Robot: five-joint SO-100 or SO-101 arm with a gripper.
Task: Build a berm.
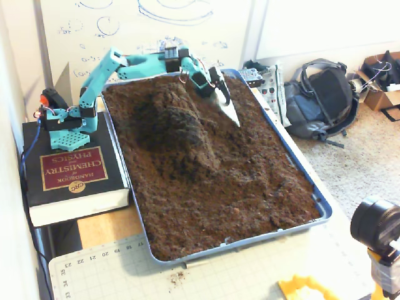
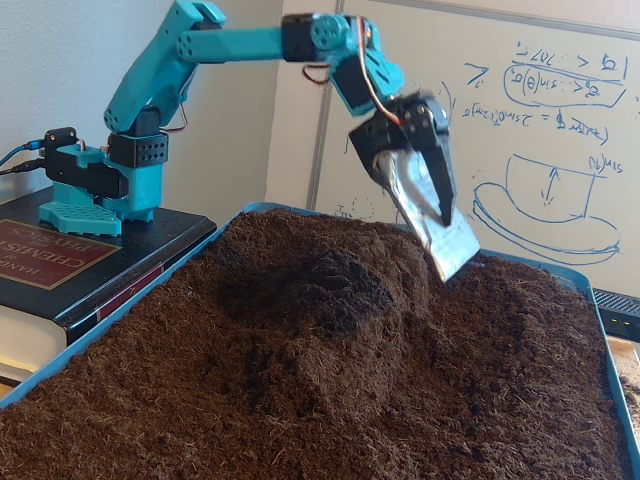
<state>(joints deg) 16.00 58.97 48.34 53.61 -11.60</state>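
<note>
Your berm (image 1: 181, 128) sits in the upper left part of the tray (image 1: 300, 169) as the high fixed view shows it, a raised ridge of dark crumbly soil running from near the far edge down toward the middle of the bed. Its top is darker than the flatter soil bed (image 1: 250, 187) around it. In the low fixed view the berm (image 2: 320, 290) rises as a rounded mound at centre, with a darker patch on its crown and slopes falling away to either side.

Your gripper (image 1: 230, 109) hangs in the air above the soil, to the right of the berm in the high view and clear of it. In the low view the gripper (image 2: 445, 235) is lifted well off the surface, tilted, with a silvery flat blade pointing down and to the right. The dark finger lies close along the blade with only a thin gap at the tips, so the jaws look closed or nearly so; whether they fully meet you cannot tell from either view.

The teal arm (image 2: 240, 45) reaches over from its base (image 1: 65, 125), which stands on a thick chemistry book (image 1: 72, 175) left of the tray. A whiteboard (image 2: 530, 130) with blue sketches stands behind, and a backpack (image 1: 322, 100) lies on the floor to the right.
</note>
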